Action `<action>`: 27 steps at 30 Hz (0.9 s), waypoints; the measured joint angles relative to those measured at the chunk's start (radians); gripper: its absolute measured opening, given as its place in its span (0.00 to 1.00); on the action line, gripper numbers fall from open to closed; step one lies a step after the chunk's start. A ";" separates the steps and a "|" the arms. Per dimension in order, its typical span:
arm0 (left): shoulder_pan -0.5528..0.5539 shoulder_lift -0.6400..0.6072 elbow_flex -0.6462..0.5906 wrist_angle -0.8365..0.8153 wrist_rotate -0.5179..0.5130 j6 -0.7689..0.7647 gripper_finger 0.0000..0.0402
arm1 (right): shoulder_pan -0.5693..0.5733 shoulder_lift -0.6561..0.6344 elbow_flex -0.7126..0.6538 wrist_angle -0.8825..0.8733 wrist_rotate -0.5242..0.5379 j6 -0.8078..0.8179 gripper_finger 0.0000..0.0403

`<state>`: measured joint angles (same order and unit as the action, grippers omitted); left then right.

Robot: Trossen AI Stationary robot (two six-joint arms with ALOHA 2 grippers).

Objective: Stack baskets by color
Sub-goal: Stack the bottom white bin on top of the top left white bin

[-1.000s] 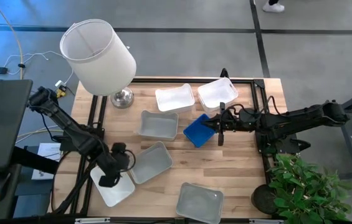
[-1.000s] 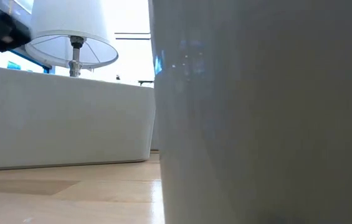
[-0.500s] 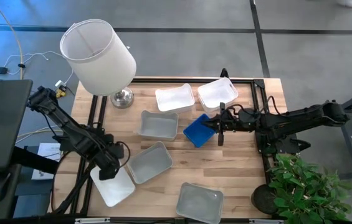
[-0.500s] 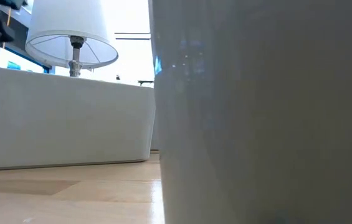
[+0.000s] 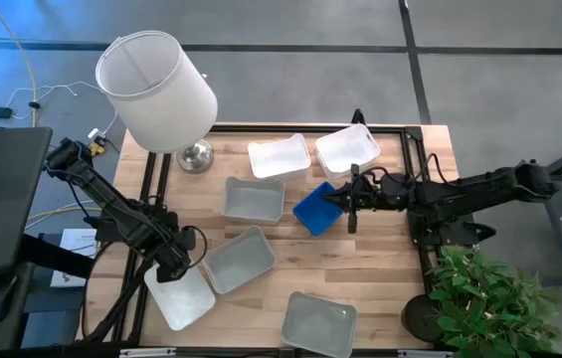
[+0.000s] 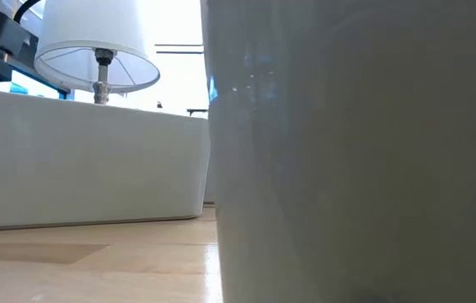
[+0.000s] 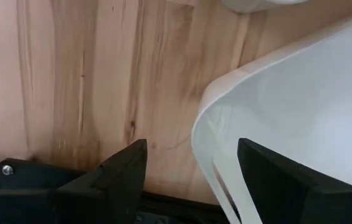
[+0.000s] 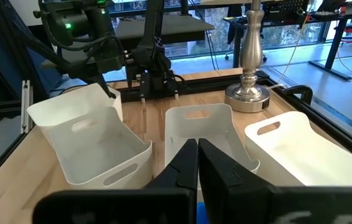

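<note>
The left pincer is spread wide over the rim of a white plastic basket at the near left corner of the wooden counter. The right pincer is clenched tight well above a small blue plastic basket, gripping nothing.
</note>
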<state>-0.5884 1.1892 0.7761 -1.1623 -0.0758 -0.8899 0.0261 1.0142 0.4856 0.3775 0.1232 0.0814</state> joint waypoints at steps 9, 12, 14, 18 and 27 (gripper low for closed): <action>0.000 0.000 -0.044 0.007 0.004 -0.024 0.59 | 0.000 0.000 0.000 0.000 0.003 0.008 0.00; 0.000 0.000 -0.044 0.016 -0.014 -0.024 0.59 | 0.000 0.000 0.000 0.000 0.004 0.008 0.00; 0.000 0.000 -0.044 0.016 -0.018 -0.021 0.58 | 0.000 0.000 0.000 0.000 0.004 0.011 0.00; 0.000 0.000 -0.044 0.015 -0.011 -0.018 0.46 | 0.000 0.000 0.000 0.000 0.004 0.015 0.00; 0.003 -0.001 -0.044 0.019 -0.013 -0.037 0.03 | 0.000 0.000 0.000 0.000 0.004 0.015 0.00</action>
<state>-0.5853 1.1881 0.7322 -1.1434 -0.0890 -0.9269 0.0261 1.0142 0.4854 0.3775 0.1268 0.0967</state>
